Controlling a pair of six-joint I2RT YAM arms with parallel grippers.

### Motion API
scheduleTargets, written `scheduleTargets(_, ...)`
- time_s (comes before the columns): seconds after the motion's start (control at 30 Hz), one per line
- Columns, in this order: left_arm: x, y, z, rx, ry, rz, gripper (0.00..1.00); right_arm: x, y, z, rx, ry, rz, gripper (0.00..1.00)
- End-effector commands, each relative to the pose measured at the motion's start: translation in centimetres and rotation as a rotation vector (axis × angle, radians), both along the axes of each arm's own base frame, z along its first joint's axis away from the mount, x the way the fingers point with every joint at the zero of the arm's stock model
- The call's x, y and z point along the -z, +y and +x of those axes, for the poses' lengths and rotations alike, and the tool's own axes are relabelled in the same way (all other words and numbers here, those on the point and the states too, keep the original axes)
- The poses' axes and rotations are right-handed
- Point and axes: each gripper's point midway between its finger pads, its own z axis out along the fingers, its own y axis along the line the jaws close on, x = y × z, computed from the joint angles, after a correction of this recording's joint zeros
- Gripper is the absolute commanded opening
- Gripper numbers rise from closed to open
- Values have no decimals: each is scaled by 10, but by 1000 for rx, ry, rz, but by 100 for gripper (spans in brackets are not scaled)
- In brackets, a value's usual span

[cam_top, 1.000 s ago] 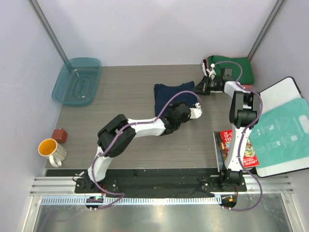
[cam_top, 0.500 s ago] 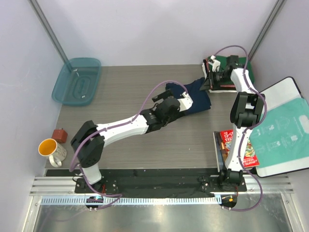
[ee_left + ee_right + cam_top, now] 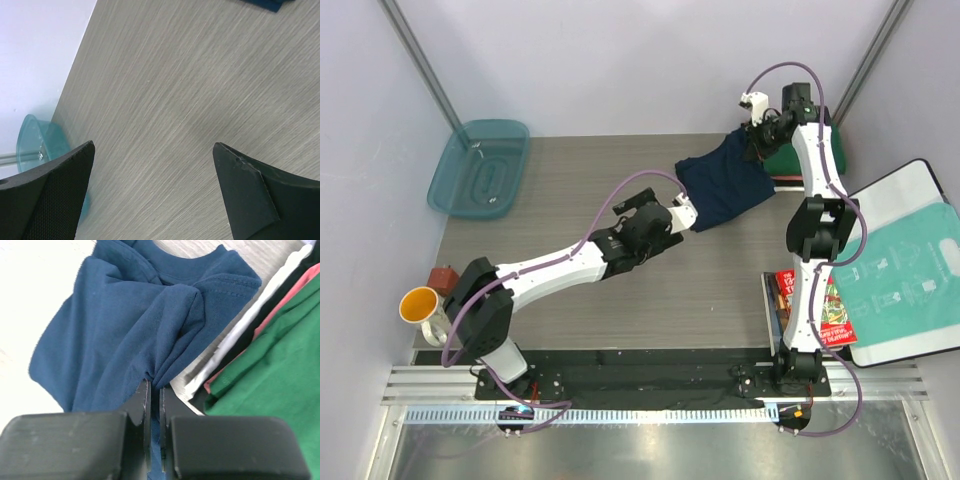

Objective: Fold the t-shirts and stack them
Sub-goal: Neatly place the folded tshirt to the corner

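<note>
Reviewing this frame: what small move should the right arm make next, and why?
Probably carry the navy shirt over the green shirt and lower it: the right gripper pinches it just beside that folded shirt, and the left gripper is open, empty.

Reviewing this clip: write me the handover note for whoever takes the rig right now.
Grippers: left gripper open, empty, over bare table; right gripper shut on a pinch of the navy t-shirt.
Things: navy t-shirt is bunched, beside the stack, not on it. The stack has the green t-shirt on top, with salmon-red t-shirt and white t-shirt edges showing beneath.
Done: those folded and stacked.
Left: set the navy one on the stack; it probably needs tidying.
</note>
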Motion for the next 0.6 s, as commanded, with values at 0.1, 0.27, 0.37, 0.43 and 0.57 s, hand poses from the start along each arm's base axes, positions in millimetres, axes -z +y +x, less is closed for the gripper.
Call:
scheduleTargets(0.1, -24, 6, 2, -1, -42, -49, 100, -74, -17, 34, 56, -284, -167, 1)
scheduleTargets(0.27, -23, 8, 0, -4, -37, -52, 100, -95, -27, 38, 63, -359, -253, 1)
scheduleTargets(0.37, -23, 9, -1, 0, -33, -51, 100, -113, -34, 40, 65, -418, -300, 1)
scheduleTargets(0.43, -23, 9, -1, -1, -33, -53, 100, -127, -35, 40, 71, -455, -305, 1)
scheduleTargets(0.57, -22, 8, -2, 1, -27, -54, 100, -168, -45, 44, 134, -576, -311, 1)
